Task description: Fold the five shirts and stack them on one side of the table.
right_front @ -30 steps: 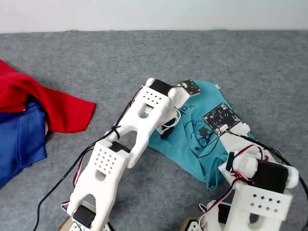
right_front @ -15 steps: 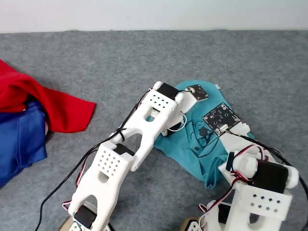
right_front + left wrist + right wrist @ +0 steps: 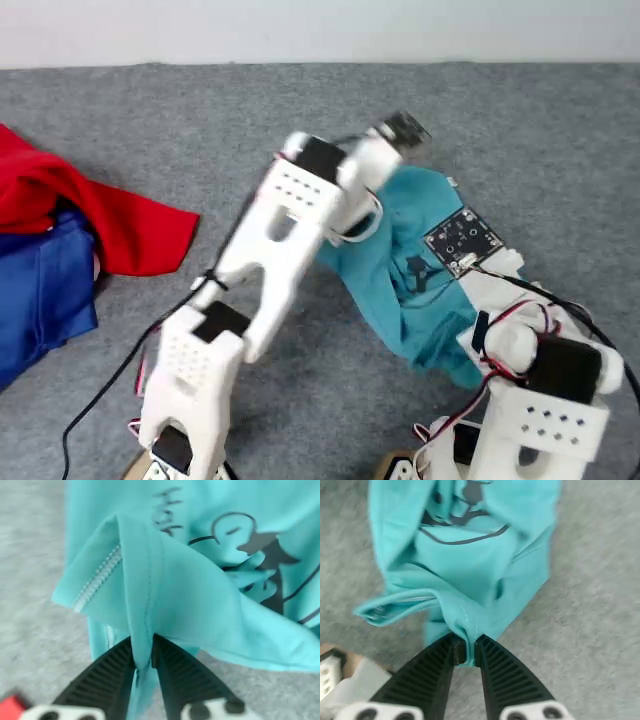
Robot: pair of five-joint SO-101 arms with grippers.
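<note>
Teal shirt [image 3: 388, 272]: thin jersey knit with a dark printed figure and stitched hems. It is bunched and partly raised off the grey felt-like table [image 3: 530, 130], its long axis strung between both claws.
Left gripper [image 3: 143, 661]: ribbed black jaws pinched tight on a folded hem at the shirt's far end.
Right gripper [image 3: 465, 652]: likewise clamped on the shirt's near hem.
Judgement: the fold turns on that axis.
Red shirt [image 3: 110, 215], blue shirt [image 3: 40, 290]: crumpled, well apart from the teal one, on the left arm's side.
</note>
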